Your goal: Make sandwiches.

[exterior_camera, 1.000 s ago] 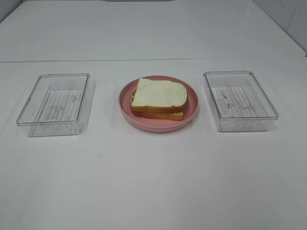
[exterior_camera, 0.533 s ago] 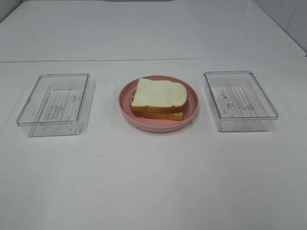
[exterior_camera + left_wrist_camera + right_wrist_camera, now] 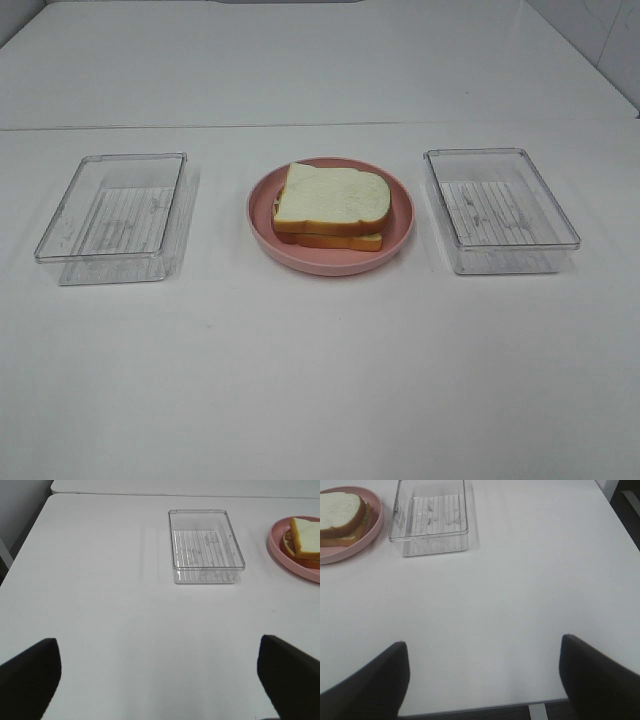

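Overhead, white surface [image 3: 320,380] noted | sandwich [image 3: 332,205], white bread, orange-brown crust, stacked on pink plate [image 3: 400,235] | left hand [image 3: 160,680], right hand [image 3: 482,680] spread wide, nothing held

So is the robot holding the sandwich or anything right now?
No, nothing is held. Both the left gripper and the right gripper are open over bare table, and the sandwich sits alone on the pink plate.

Sandwich [image 3: 332,207] (white bread, orange-brown crust) lies stacked flat on pink plate [image 3: 263,225].
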